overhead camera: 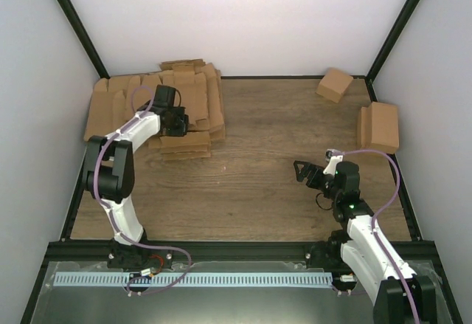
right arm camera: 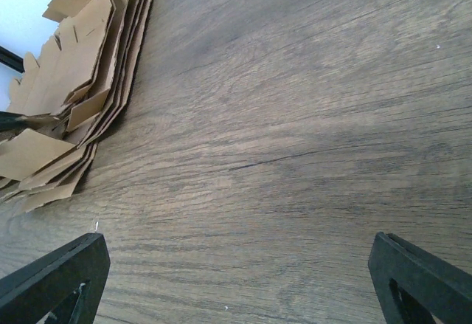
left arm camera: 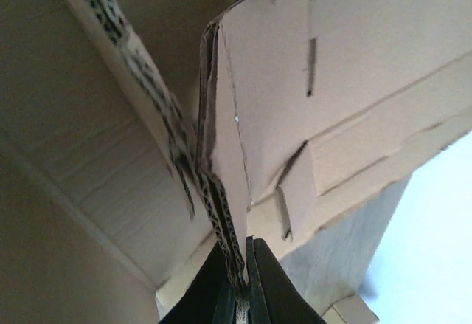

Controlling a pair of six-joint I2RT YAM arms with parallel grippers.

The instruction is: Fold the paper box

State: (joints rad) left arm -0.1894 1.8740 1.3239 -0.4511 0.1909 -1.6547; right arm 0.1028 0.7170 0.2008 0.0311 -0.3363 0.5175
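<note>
Left gripper [overhead camera: 177,122]: out at the far-left corner, over the pile of flat blanks [overhead camera: 118,106].

Wrist view: fingers [left arm camera: 269,287] pressed together on the raw corrugated edge of one cardboard sheet, the paper box [left arm camera: 273,110]. The sheet rises from the pinch, with slits and tabbed flaps showing. Another blank's edge runs just beside it on the left.

Pile: near edge ragged and fanned, blanks overhanging one another onto the table [overhead camera: 273,154].

Right gripper [overhead camera: 306,170]: mid-right above bare wood, jaws spread wide, nothing between them.

Open room: a broad bare stretch of table between pile and right gripper.

Far-right corner: small brown box [overhead camera: 334,84]. Larger brown box [overhead camera: 380,127] against the right wall. Both are apart from the right gripper.
</note>
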